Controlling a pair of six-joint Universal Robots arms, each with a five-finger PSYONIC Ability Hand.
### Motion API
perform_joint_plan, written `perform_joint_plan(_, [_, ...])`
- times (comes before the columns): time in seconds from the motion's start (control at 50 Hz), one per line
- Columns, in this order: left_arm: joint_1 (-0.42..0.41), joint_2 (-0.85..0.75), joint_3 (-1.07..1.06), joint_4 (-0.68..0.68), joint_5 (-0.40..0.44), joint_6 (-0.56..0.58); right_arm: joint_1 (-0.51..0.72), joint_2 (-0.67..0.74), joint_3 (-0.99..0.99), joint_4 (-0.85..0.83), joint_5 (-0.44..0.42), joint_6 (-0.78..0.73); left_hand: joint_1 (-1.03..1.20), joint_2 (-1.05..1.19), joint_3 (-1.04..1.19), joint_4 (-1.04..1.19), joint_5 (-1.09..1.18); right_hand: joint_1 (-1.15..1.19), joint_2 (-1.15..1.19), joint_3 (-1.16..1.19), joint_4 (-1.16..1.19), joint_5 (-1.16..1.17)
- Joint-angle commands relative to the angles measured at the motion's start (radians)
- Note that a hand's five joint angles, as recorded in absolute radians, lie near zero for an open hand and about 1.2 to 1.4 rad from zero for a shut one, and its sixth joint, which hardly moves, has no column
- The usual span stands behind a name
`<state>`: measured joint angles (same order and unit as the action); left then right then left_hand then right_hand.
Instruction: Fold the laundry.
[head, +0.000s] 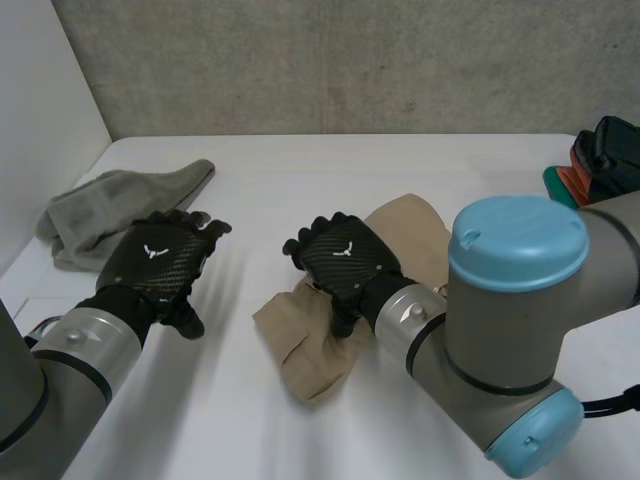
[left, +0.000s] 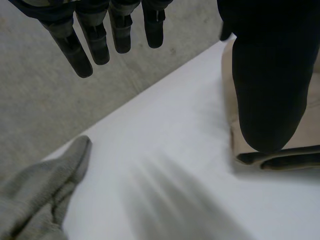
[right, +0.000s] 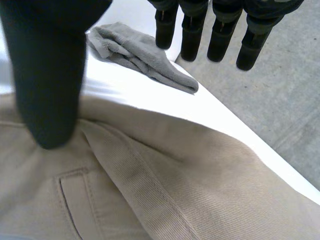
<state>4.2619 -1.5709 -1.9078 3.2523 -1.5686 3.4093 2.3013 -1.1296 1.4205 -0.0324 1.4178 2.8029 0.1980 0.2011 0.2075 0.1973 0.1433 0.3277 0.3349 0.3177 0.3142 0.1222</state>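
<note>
Over the table (head: 300, 170) in the head view, the left hand (head: 160, 262) hovers with its fingers straight and spread, holding nothing. It is just beside the crumpled grey cloth (head: 110, 205), which lies beyond it and to its left. The right hand (head: 345, 262) sits above the middle of the tan cloth (head: 415, 225). That cloth's long axis slants from near left to far right and passes under the hand. So the right hand is nearer the tan cloth and the left nearer the grey one, with bare table between the two cloths.

From the left wrist, the left hand (left: 95, 42) shows straight fingers and a thumb held well off them, with nothing between. The grey cloth (left: 35, 200) lies on the finger side, and the tan cloth's (left: 235, 142) folded edge lies beyond the thumb.

From the right wrist, the right hand (right: 220, 35) is also wide, its fingers straight above the tan cloth (right: 200, 175), which lies under the palm. Its thumb may touch the fabric, though I cannot tell for sure. The grey cloth (right: 145, 55) lies past the fingertips, well apart. A grasp on the tan cloth looks to me like a job for the right hand, reaching down.
</note>
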Motion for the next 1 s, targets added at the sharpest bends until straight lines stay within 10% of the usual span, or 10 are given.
perform_joint_plan(0.02, [0.027,-0.006,0.064,-0.12,0.087,-0.09,-0.037,-0.087,-0.025,0.13,-0.002,0.026,-0.023,-0.027,-0.033,-0.023,-0.143,-0.153,-0.16,-0.143,-0.14,-0.122])
perform_joint_plan(0.18, [0.016,-0.181,0.205,-0.167,0.216,-0.13,-0.164,-0.242,0.009,0.269,-0.01,0.012,-0.023,-0.027,-0.033,-0.023,-0.143,-0.153,-0.16,-0.143,-0.14,-0.122])
perform_joint_plan(0.42, [-0.088,-0.512,0.427,-0.152,0.168,-0.105,-0.332,-0.314,0.228,0.151,-0.123,-0.091,0.065,0.062,0.056,0.066,-0.055,-0.153,-0.16,-0.143,-0.14,-0.122])
perform_joint_plan(0.58, [-0.157,-0.659,0.52,-0.121,0.056,-0.013,-0.381,-0.303,0.304,0.078,-0.158,-0.097,0.165,0.161,0.155,0.165,0.045,-0.153,-0.16,-0.143,-0.14,-0.122])
perform_joint_plan(0.68, [-0.171,-0.664,0.572,-0.071,-0.069,0.05,-0.399,-0.306,0.317,0.037,-0.161,-0.098,1.196,1.193,1.187,1.197,1.077,-0.153,-0.16,-0.143,-0.14,-0.122])
perform_joint_plan(0.84, [-0.114,-0.493,0.732,0.137,-0.341,0.084,-0.405,-0.312,0.298,0.02,-0.161,-0.095,1.198,1.195,1.189,1.199,1.078,-0.153,-0.16,-0.143,-0.14,-0.122])
perform_joint_plan(1.0, [-0.114,-0.416,1.016,0.219,-0.151,0.076,-0.405,-0.305,0.278,0.017,-0.158,-0.085,1.198,1.195,1.189,1.199,1.078,-0.153,-0.16,-0.143,-0.14,-0.122])
